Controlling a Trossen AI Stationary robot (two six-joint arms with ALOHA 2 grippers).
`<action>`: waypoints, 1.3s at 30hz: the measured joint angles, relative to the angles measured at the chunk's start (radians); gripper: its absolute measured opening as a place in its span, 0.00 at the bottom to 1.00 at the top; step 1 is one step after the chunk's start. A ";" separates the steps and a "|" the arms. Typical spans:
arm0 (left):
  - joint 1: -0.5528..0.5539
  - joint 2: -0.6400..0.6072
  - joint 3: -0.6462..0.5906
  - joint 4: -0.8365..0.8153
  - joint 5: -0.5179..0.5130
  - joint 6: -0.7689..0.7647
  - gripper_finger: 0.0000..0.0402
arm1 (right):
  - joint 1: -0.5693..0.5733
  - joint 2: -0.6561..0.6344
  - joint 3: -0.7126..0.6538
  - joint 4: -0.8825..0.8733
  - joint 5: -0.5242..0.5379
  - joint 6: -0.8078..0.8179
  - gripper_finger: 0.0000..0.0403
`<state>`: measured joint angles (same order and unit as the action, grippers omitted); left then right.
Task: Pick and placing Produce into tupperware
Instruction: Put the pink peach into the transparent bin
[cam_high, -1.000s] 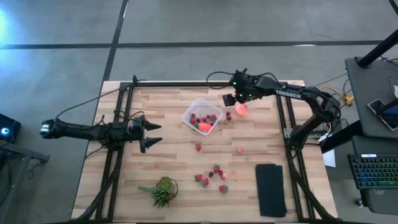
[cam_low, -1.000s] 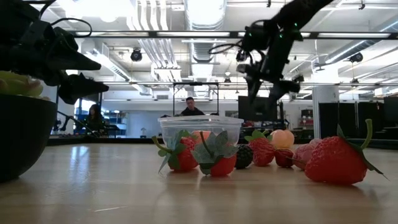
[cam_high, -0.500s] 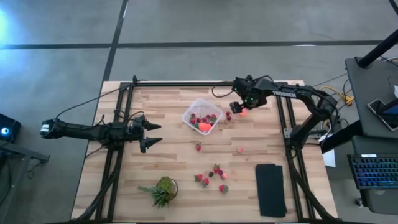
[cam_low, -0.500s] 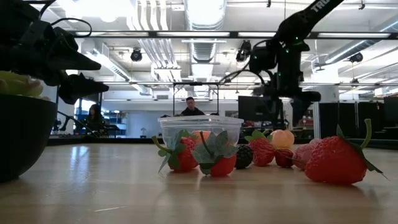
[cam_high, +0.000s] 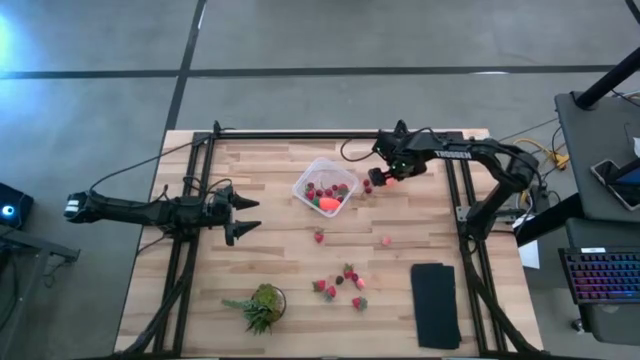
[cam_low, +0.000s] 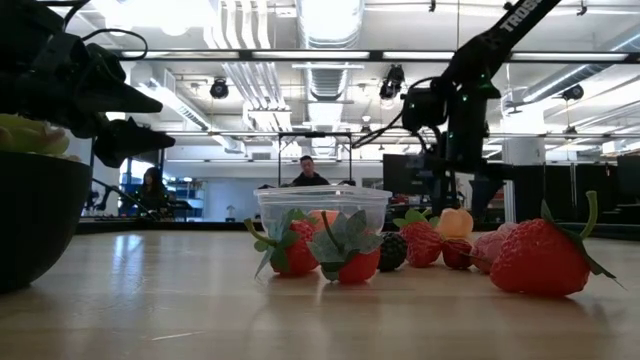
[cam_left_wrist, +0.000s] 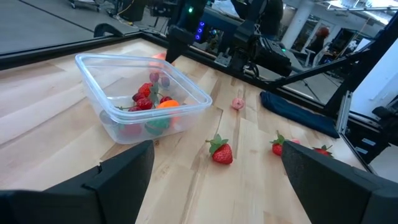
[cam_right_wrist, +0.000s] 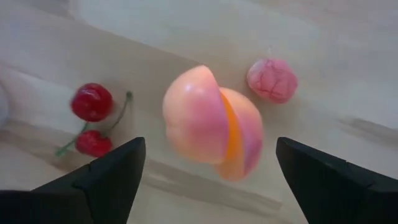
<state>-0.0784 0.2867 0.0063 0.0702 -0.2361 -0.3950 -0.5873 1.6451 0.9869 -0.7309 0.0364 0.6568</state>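
Note:
The pink-orange round fruit (cam_right_wrist: 212, 124) lies on the wooden table, just right of the clear tupperware (cam_high: 326, 186). My right gripper (cam_right_wrist: 211, 186) hangs over the fruit (cam_high: 386, 181), open, with one dark finger (cam_right_wrist: 106, 180) on each side of it and clear of it. In the tupperware (cam_left_wrist: 143, 93) lie several red strawberries and the orange carrot piece (cam_left_wrist: 166, 105). More strawberries (cam_high: 340, 285) sit loose on the table. My left gripper (cam_high: 245, 215) waits open, left of the tupperware.
Two red cherries (cam_right_wrist: 92, 102) and a small pink berry (cam_right_wrist: 272, 79) lie close to the fruit. A lone strawberry (cam_high: 319, 236), a pink piece (cam_high: 386, 241), a black pad (cam_high: 436, 305) and a spiky potted plant (cam_high: 262, 306) stand nearer. A person (cam_low: 305, 172) sits behind the table.
My right gripper has come down from above the table's far side toward the pink-orange fruit and now stands low over it, still open. The fruit has stayed where it was.

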 joint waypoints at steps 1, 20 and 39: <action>0.000 0.000 0.000 0.000 0.000 0.000 0.84 | 0.000 0.012 -0.002 0.004 -0.003 0.001 0.88; 0.000 0.000 0.000 0.000 0.000 0.000 0.84 | -0.002 0.069 0.008 0.046 0.017 -0.002 0.87; 0.000 0.001 0.000 0.000 0.000 0.000 0.84 | -0.002 0.068 0.008 0.052 0.017 -0.025 0.68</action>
<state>-0.0783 0.2874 0.0063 0.0701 -0.2360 -0.3951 -0.5896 1.7134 0.9947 -0.6789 0.0532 0.6315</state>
